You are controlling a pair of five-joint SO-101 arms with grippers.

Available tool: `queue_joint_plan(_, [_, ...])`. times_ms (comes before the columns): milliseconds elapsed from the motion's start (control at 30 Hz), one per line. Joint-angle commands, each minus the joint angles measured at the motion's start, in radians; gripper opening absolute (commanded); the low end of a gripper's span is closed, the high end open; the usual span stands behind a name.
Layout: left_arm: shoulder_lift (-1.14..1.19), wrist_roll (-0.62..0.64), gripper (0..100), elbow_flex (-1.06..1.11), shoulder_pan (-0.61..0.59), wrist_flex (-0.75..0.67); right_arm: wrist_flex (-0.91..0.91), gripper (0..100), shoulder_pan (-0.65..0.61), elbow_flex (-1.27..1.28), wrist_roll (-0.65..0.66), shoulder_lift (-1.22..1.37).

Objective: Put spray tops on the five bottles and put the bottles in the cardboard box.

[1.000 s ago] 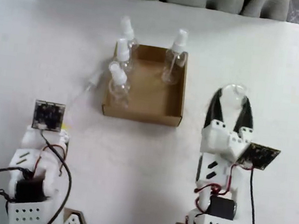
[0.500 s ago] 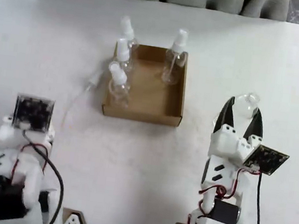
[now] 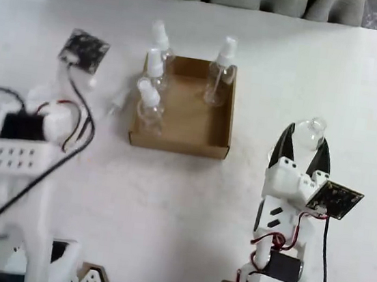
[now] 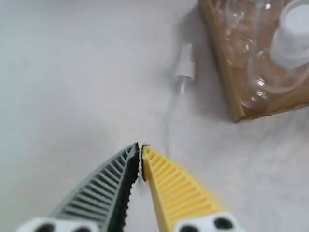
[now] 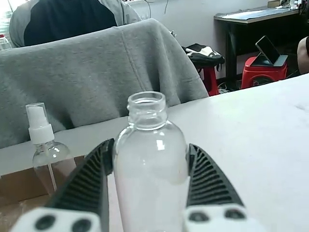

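Since half a second ago your left arm has swung out toward 12 to 1 o'clock. It now sits near the loose white spray top, which lies on the white worktop at 9 o'clock of the brown cardboard box. The left jaws are closed tip to tip, holding nothing. The right jaws haven't moved: at 4 o'clock of the box, they clamp the uncapped clear plastic bottle. Four capped clear bottles stand at the box, but you can't tell whether the farthest is inside. The held bottle's base is cut off, and the spray top's tube is faint.
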Motion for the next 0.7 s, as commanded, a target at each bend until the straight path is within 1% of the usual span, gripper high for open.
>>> queue_joint_plan(0, [0.199,-0.018,3,-0.183,0.051,-0.003,0.002,1.5,0.008,0.009,-0.006,-0.018])
queue_joint_plan(67, [0.298,-0.018,7,-0.269,0.056,0.0,0.002,1.5,0.008,0.009,-0.006,-0.016])
queue_joint_plan(200, [0.467,-0.018,18,-0.413,0.061,0.0,0.002,1.5,0.008,0.009,-0.006,-0.015])
queue_joint_plan(267, [0.544,-0.018,20,-0.47,0.061,-0.003,0.002,1.5,0.008,0.009,-0.006,-0.015])
queue_joint_plan(667, [0.94,-0.018,20,-0.747,0.059,-0.003,0.002,1.5,0.007,0.009,-0.006,-0.013])
